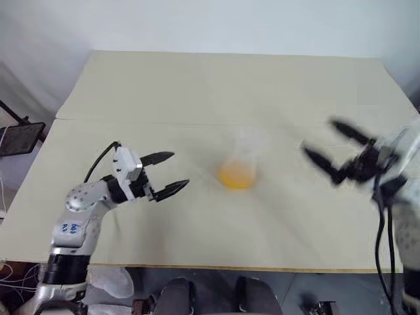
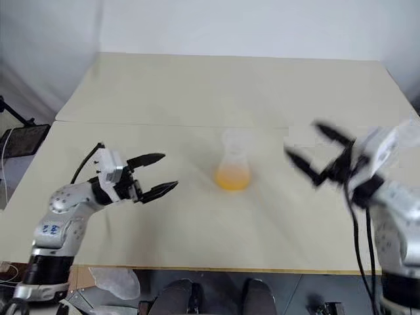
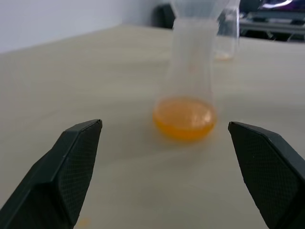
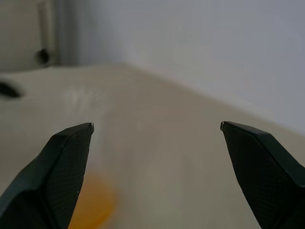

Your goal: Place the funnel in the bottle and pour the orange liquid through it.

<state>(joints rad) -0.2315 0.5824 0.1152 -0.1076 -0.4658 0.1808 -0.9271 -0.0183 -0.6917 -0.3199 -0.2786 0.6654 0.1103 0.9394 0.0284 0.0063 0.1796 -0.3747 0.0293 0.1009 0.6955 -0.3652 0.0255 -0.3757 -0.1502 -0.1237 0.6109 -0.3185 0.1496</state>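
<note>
A pale beige desk (image 1: 197, 85) spans the scene, a faint seam crossing it from left to right towards the far half. Beyond the far edge rises a plain whitish wall (image 1: 216, 26) — evenly lit. At far left stands a dark stand with a flat black panel (image 1: 20, 136) — beside it, grey floor.
</note>
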